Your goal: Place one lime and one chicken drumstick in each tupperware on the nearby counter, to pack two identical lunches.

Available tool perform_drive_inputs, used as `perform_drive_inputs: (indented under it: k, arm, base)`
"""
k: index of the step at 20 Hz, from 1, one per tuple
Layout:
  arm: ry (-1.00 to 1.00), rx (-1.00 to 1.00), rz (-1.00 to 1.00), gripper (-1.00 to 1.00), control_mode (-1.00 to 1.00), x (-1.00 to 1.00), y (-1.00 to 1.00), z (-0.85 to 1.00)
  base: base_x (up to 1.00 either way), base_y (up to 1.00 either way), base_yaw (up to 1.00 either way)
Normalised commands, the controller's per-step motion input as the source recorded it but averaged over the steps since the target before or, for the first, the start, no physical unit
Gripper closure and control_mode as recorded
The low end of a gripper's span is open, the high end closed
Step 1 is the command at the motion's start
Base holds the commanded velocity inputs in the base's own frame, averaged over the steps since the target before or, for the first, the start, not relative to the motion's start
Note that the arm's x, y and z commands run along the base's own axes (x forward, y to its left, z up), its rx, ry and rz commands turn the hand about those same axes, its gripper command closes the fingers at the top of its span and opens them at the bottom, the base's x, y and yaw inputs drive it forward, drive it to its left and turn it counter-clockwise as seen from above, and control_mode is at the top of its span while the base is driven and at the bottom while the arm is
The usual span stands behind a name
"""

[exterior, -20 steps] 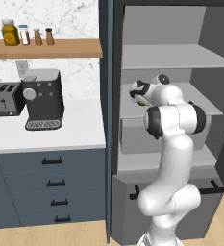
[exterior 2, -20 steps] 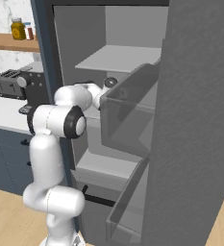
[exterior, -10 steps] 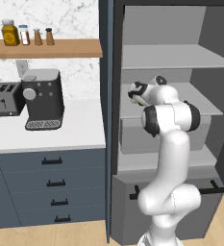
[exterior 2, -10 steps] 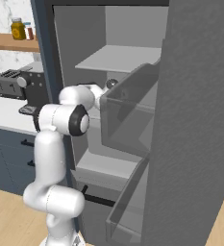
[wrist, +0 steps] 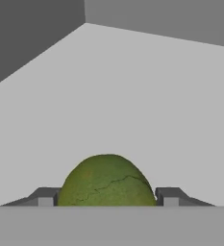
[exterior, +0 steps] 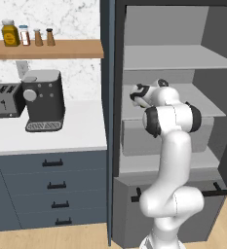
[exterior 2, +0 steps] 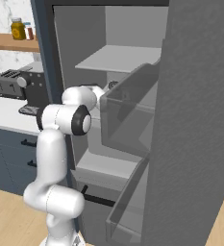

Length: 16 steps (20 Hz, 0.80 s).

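Left base view: the white arm rises from the lower right and bends into the open fridge (exterior: 173, 63), its gripper (exterior: 135, 96) reaching over the grey middle shelf (exterior: 210, 108). Below the gripper sits a closed grey drawer (exterior: 134, 138), and lower still a bottom drawer with a black bar handle (exterior: 217, 192). Well off to the gripper's left, past the fridge's dark side wall, lies the white tabletop (exterior: 47, 138) carrying a dark coffee machine (exterior: 43, 99) and a dark toaster (exterior: 3, 99). Above them a wooden wall shelf (exterior: 47, 48) holds a yellow jar (exterior: 9, 33) and small shakers (exterior: 37, 36). Under the tabletop are blue-grey drawers (exterior: 54, 189) with black handles.

Right base view: the arm comes up from the lower left, and the hand is mostly hidden behind a translucent door bin (exterior 2: 128, 120) of the open fridge door (exterior 2: 195, 120).

Hand view: a green lime (wrist: 107, 181) sits directly between the two dark fingertips (wrist: 45, 197), resting on the pale grey shelf floor. The tips flank it on both sides, close against it; whether they press it or merely bracket it cannot be told
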Motion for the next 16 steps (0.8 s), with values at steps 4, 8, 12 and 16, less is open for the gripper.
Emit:
perform_drive_inputs:
  k: [4,8,12,16]
  arm:
    - [0.0,0.0,0.0,1.0,-1.0,-0.07,-0.07,0.01]
    - [-0.04,-0.01,0.0,1.0,-1.0,-0.34,0.0,0.48]
    - [-0.06,-0.03,0.0,1.0,-1.0,-1.0,-0.03,0.16]
    - [-0.03,0.04,0.0,1.0,-1.0,-1.0,-0.1,0.0]
  base:
    - [0.0,0.0,0.0]
    - [0.0,0.0,0.0]
    - [0.0,0.0,0.0]
    - [0.0,0.0,0.0]
